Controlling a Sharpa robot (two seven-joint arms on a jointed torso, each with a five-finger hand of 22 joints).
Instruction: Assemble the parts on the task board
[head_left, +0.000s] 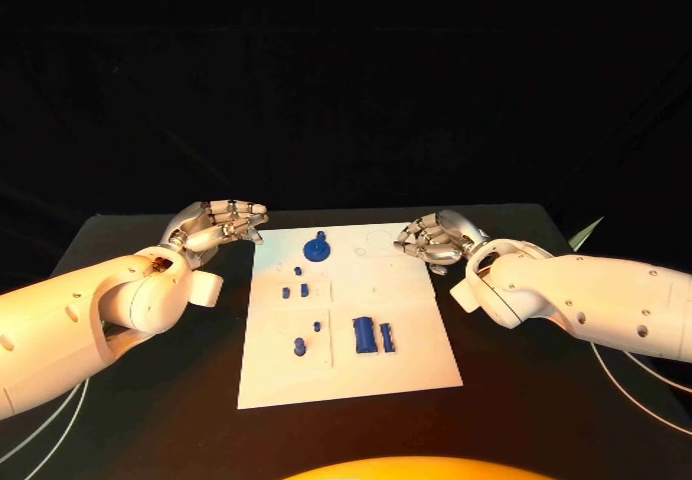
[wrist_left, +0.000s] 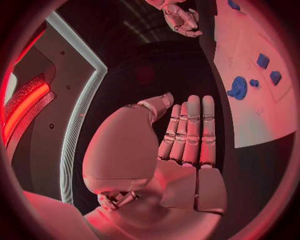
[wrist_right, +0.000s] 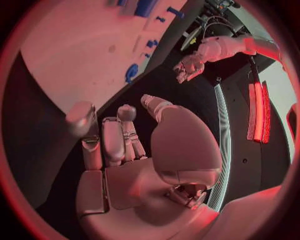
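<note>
The task board (head_left: 346, 360), a flat white rectangular plate, is seen lying in the middle of the black surface (head_left: 534, 400), its long side running away from the robot. Faint outlined recesses are marked on it; no writing can be read. Small blue parts are spread over it: a round blue part with a stem (head_left: 317, 247) near the far edge, several small blue pegs (head_left: 300, 346) down the left half, and two upright rectangular blue blocks (head_left: 374, 335) side by side near the middle. The round part (wrist_left: 238, 87) is also seen from the left wrist view, with two small blue squares (wrist_left: 263, 61) close by.

The left hand (head_left: 219, 226) is held just off the board's far left corner, over the bare surface, touching no part; in the left wrist view its fingers (wrist_left: 190, 130) are seen straight and side by side, nothing held. The right hand (head_left: 437, 240) is held at the board's far right corner, its fingers (wrist_right: 112, 137) loosely curled, nothing seen in them.

The surface is matt and dark; the room behind is black.
</note>
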